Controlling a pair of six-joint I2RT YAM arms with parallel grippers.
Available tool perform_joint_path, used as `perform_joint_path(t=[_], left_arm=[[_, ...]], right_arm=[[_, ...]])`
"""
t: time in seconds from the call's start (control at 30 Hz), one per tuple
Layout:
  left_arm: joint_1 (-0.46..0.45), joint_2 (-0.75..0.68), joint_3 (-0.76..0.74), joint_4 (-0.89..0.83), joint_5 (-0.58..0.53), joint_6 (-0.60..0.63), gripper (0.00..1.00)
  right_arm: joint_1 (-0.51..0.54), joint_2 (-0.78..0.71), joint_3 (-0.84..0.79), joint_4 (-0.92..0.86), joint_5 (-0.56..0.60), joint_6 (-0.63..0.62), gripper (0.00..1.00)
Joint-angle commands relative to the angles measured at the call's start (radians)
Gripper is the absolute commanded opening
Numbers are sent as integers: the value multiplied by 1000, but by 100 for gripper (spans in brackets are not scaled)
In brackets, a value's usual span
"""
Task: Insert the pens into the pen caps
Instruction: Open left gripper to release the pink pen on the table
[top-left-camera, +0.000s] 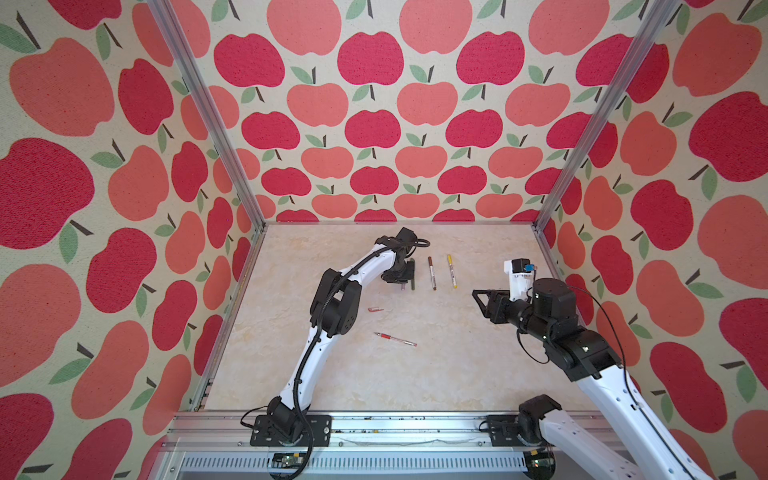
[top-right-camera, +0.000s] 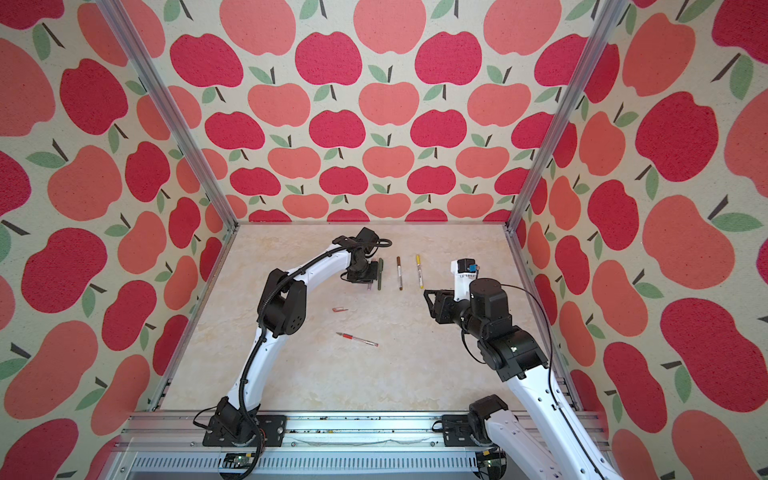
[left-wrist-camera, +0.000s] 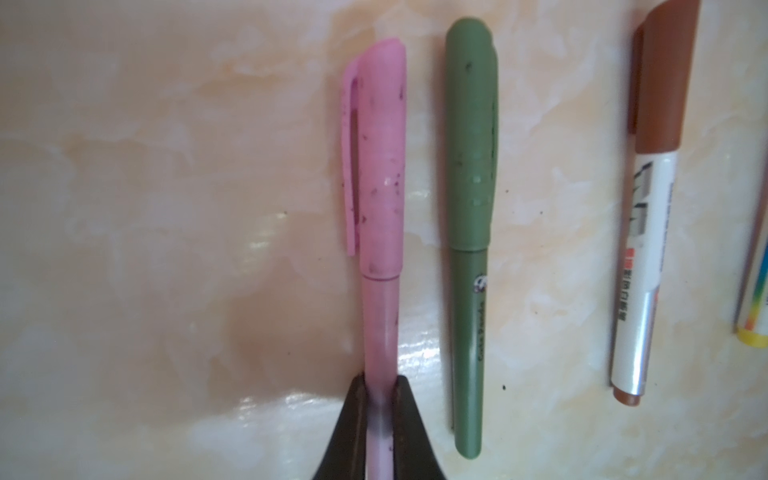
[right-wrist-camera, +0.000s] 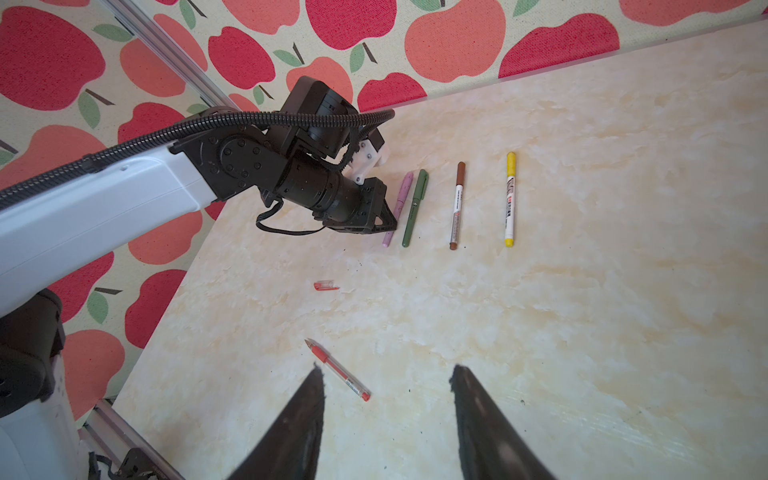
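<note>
Pink pen (left-wrist-camera: 380, 187), capped, is pinched in the left hand (left-wrist-camera: 380, 382) just beside the green pen (left-wrist-camera: 471, 249), right hand (right-wrist-camera: 387, 370) open; next I'd let go and cap the red pen (right-wrist-camera: 338, 371).

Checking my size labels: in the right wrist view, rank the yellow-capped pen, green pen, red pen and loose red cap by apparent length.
1. yellow-capped pen
2. green pen
3. red cap, clearly smallest
The red pen looks about as long as both pens but lies nearer the camera, so not ranked against them.
</note>
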Motion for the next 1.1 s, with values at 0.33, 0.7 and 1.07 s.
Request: perform_joint_path(t=[0.33,0.7,1.07], left_arm=[[28,-28,-95,14,-74,-50,12],[24,-84,-133,40,-74,-49,25],[23,-435,-366,164,-117,-12,35]], right_arm=[[-5,-18,-7,-19,-11,-15,52],[-5,-17,6,-35,-18,-21,53],[-4,22,47,-88,-133,-53,53]])
